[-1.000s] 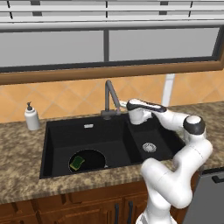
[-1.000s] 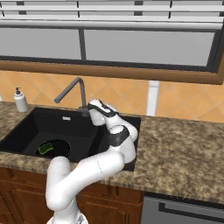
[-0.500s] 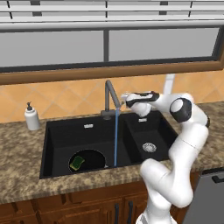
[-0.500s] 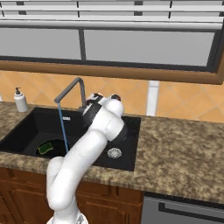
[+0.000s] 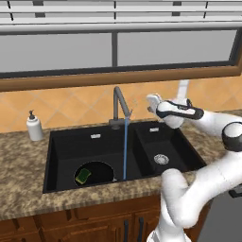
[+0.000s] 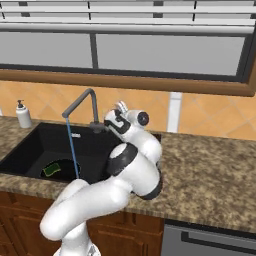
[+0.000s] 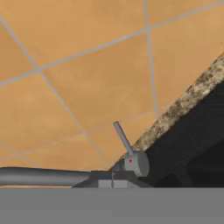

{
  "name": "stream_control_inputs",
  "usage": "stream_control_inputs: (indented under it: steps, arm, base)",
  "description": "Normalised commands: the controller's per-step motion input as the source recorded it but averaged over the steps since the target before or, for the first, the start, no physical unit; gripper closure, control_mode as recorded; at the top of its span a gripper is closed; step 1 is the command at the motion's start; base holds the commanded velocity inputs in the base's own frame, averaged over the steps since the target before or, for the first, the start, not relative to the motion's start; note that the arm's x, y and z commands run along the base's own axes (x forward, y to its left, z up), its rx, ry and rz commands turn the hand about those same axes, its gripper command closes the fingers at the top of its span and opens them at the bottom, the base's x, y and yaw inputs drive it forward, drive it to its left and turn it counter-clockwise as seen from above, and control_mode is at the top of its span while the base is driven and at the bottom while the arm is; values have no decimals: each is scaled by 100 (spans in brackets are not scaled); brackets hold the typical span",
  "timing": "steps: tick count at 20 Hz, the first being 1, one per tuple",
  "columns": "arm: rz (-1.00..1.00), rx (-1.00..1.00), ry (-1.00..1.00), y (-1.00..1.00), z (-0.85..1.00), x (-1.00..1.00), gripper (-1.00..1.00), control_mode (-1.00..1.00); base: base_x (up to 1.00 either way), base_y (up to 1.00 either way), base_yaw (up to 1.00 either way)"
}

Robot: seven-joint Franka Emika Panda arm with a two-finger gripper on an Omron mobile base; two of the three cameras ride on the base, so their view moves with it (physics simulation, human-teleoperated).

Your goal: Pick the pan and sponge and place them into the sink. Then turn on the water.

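Since a second ago we see water (image 5: 125, 149) running from the tap (image 5: 119, 105) into the sink (image 5: 66, 142), where the sponge (image 5: 83, 175) lies on the pan (image 5: 97, 174), while our end effector (image 5: 152, 101), closed on nothing, has pulled back just right of the tap.

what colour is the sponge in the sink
Green with a yellow side; the sponge shows best in the left base view.

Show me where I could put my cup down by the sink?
Bare counter right of the sink, and some left between it and the soap bottle. The left basin is crowded: pan, sponge, water.
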Motion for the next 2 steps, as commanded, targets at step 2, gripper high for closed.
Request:
stream_control_inputs:
  steps: [2]
  arm:
    - [1,21,-32,0,45,-100,100,-100]
  base:
    - [0,0,0]
